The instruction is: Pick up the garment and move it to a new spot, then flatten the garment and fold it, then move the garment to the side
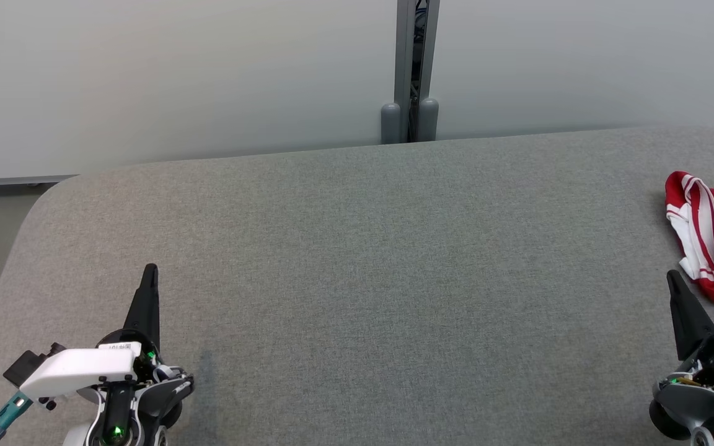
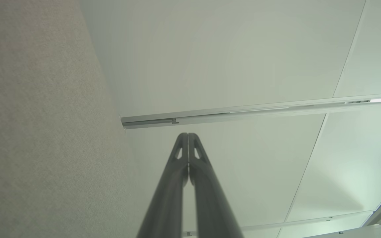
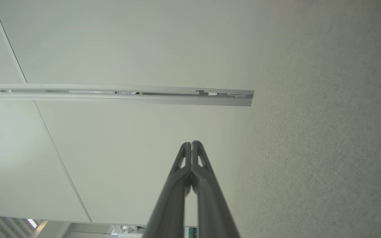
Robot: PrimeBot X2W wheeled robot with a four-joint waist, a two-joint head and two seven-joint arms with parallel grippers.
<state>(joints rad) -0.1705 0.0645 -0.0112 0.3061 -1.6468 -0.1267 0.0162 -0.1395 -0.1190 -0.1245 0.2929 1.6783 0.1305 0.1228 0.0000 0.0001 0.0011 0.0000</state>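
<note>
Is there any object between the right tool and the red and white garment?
Nothing visible does. The shut right tool sits just beside the garment on the grey table, with only bare surface between them.

— Garments counted?
— One garment [image 1: 713,238], red and white. Cut off at the frame's edge, so possibly more cloth out of sight.
— Grippers?
— Two: left gripper [image 1: 150,271] and right gripper [image 1: 672,276]. Two dark fingers [image 2: 175,185] on each, four in all.
— Tables?
— One grey table [image 1: 357,260].
— And behind?
— One metal post [image 1: 405,49], two rounded grey caps [image 1: 390,122] at its foot. Two pale wall panels [image 1: 177,80], one on either side.
— Anything else?
— One teal plug [image 1: 10,414] by the left wrist.
</note>
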